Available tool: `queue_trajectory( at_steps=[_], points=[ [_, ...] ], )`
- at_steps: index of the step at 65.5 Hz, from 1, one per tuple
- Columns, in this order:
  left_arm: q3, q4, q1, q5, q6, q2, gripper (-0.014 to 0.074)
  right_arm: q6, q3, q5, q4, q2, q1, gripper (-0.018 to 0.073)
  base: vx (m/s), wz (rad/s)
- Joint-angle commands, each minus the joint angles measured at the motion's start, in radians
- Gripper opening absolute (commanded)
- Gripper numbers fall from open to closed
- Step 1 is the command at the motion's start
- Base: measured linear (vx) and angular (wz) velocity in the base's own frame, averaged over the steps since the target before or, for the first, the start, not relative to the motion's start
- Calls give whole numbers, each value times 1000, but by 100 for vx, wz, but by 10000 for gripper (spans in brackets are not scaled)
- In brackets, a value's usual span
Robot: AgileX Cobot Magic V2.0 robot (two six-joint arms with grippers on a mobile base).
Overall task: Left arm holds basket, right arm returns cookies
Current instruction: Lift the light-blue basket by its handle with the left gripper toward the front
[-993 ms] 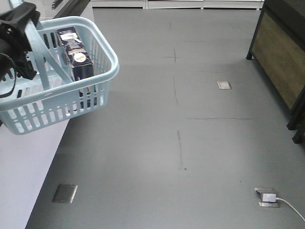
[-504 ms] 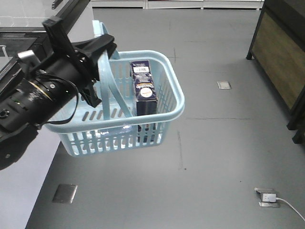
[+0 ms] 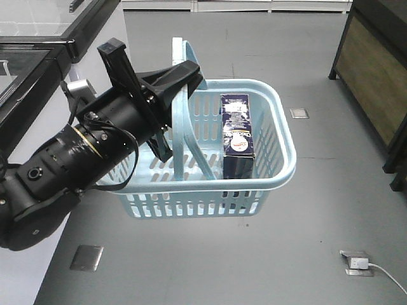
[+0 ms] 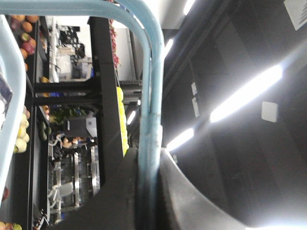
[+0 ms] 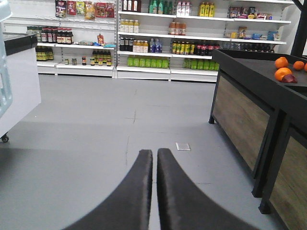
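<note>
**Fig.** Your left gripper is clamped on both hoop handles of the basket, held clear of the floor. The cookies stand upright inside, toward the end far from the gripper. Only the right wrist view shows your right gripper: fingers pressed together, empty, facing store shelves.

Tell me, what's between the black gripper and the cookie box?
In the front-facing view, only the basket's light blue hoop handles stand between the left gripper and the cookie box.

Black left arm, yellow ring, apparently 2 fingers.
</note>
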Motion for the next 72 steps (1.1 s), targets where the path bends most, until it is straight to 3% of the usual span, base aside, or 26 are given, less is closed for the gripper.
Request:
queue_trajectory(
  at_steps=[1, 8, 20, 45, 65, 72],
  points=[
    [16, -59, -25, -177, -5, -47, -3, -6, 18, -75, -3, -13, 0, -6, 0, 0],
    [96, -124, -43, -255, -1, -47, -3, -6, 18, -75, -3, -13, 0, -6, 0, 0],
    [205, -152, -64, -371, -1, -65, -3, -6, 18, -76, -3, -13, 0, -6, 0, 0],
    [262, -155, -148, -400, 20, -106, -3, -6, 18, -76, -3, -13, 0, -6, 0, 0],
    [282, -213, -197, -428, 61, -106, -3, -6, 18, -76, -3, -13, 0, -6, 0, 0],
    [330, -268, -200, -453, 83, -106, -3, -6, 18, -76, -3, -13, 0, -6, 0, 0]
  ],
)
